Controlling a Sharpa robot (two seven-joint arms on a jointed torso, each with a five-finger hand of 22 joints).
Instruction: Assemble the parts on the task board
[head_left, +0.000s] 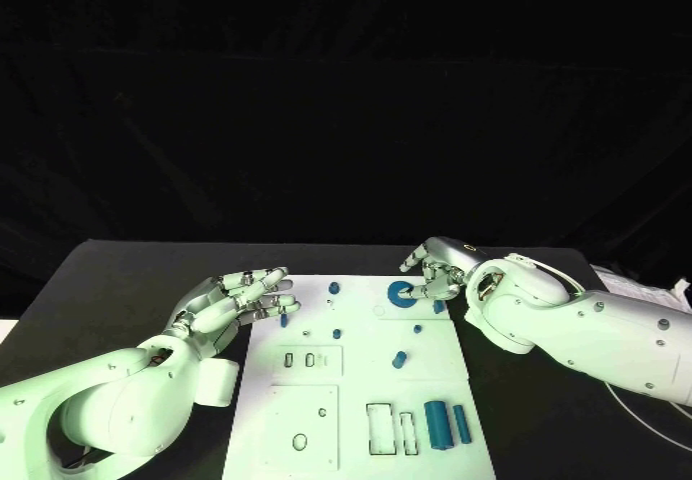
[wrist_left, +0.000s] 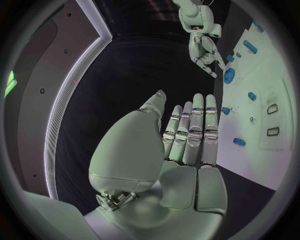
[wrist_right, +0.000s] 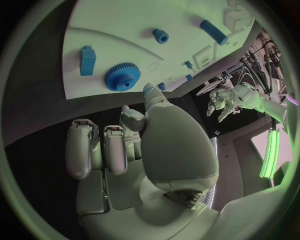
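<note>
Task board (head_left: 361, 400), a flat white plate, lies mid-table between my hands, its near edge cut off. Left hand (head_left: 238, 300) hovers at its left edge, fingers extended and apart, empty. Right hand (head_left: 437, 272) sits by the toothed blue gear (head_left: 402, 292); I cannot tell whether those curled fingers touch it. Bare black table (head_left: 130, 290) flanks both sides.

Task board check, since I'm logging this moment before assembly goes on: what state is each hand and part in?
Left hand: open, fingers spread, holding nothing, at the board's left edge.
Right hand: fingers curled by the gear, grip cannot be told.
Gear: lying flat on the task board.
Large blue block: lying flat near the board's near edge.
Slim blue bar: lying flat beside the block.
</note>
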